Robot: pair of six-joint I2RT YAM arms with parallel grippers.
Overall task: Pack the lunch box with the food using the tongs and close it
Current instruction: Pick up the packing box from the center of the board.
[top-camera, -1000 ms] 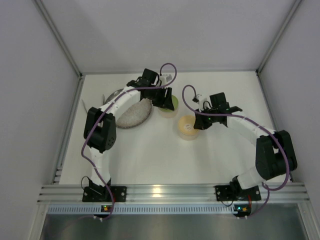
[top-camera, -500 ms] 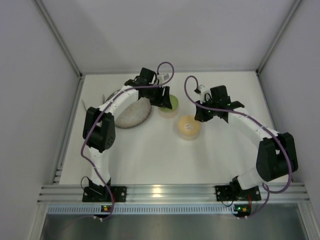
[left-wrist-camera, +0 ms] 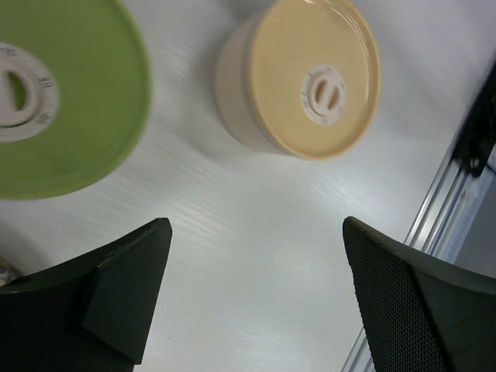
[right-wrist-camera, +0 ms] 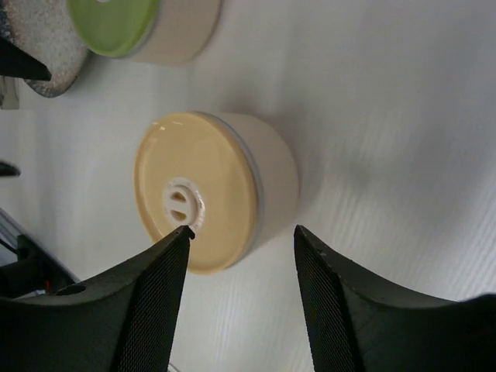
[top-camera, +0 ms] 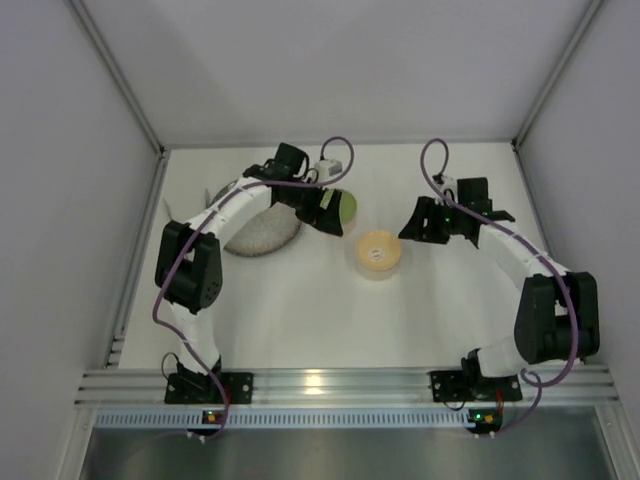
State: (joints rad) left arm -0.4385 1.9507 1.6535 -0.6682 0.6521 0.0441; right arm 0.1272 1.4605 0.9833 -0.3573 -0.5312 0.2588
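Both tins of the lunch box are pictured closed on the white counter (top-camera: 300, 300). The green-lidded tin (top-camera: 345, 207) is set just beyond and to the left of the tan-lidded tin (top-camera: 378, 252). The left fingers (left-wrist-camera: 124, 287) are held spread wide above the counter, beyond and left of the tan-lidded tin, with nothing gripped. The right fingers (right-wrist-camera: 147, 302) are parted to the right of that tin, clear of it and likewise empty. A speckled plate (top-camera: 262, 232) is seen farther to its left.
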